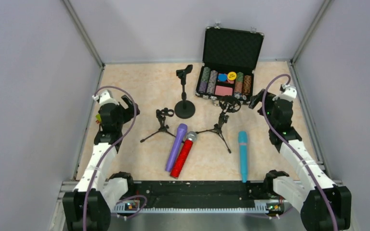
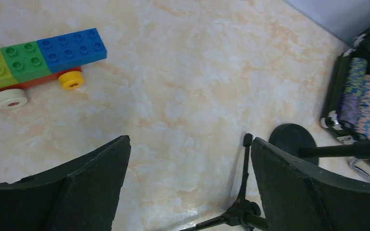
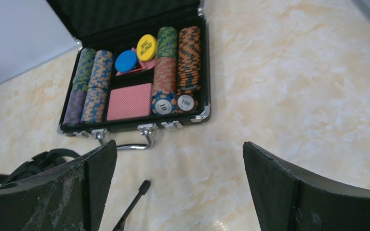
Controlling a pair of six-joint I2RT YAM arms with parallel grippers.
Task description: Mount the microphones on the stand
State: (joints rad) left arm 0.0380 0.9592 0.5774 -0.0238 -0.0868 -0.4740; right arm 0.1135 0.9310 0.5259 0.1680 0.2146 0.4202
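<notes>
Microphones lie flat nearward of the black round-based stand (image 1: 185, 105): the purple stick microphone (image 1: 176, 147) touching the glittery red, silver-headed microphone (image 1: 183, 155), the teal-blue stick microphone (image 1: 242, 155) apart, farther right, all lengthwise near-to-far. The left gripper (image 2: 190, 140) is nearer the pair, the right gripper (image 3: 178, 144) nearer the teal-blue one; both gape wide, empty.

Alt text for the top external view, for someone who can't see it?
The purple microphone, red microphone and teal microphone lie on the table, none mounted. Behind them stand two tripod stands and a round-base stand, with an open poker chip case farther back.
</notes>
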